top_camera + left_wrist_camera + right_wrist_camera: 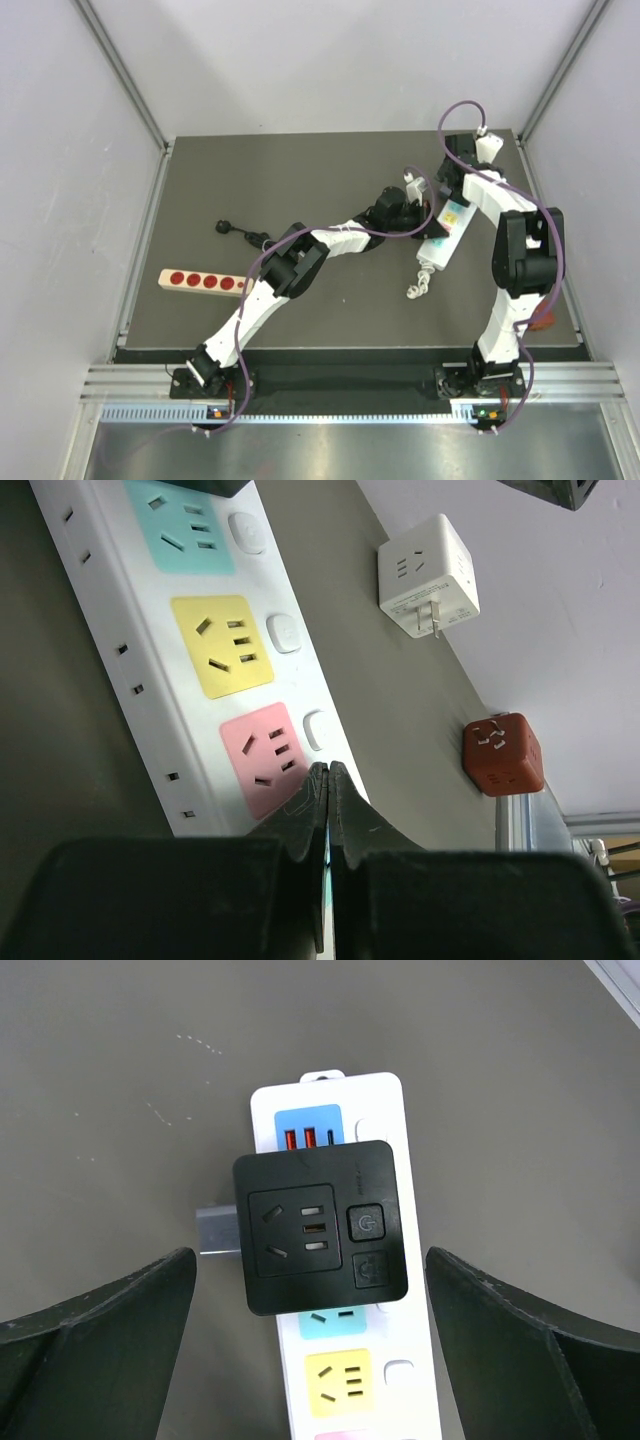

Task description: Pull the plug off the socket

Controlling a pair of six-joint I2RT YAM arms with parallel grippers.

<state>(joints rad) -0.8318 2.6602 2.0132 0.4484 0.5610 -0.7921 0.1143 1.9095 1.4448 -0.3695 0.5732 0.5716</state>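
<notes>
- The right gripper (310, 1295) hangs with its jaws spread wide and empty, one finger to either side of the black plug (320, 1225) below.
- The plug sits seated in the socket (400, 1110) near one end, partly covering a blue face.
- The left gripper (327, 780) is closed tight on nothing, its tips at the socket's pink face (265, 755).
- The socket lies in the right half of the desk (300, 170), nearer the far edge.
- A white cube adapter (428, 575) and a red-brown one (503, 755) lie near it.
</notes>
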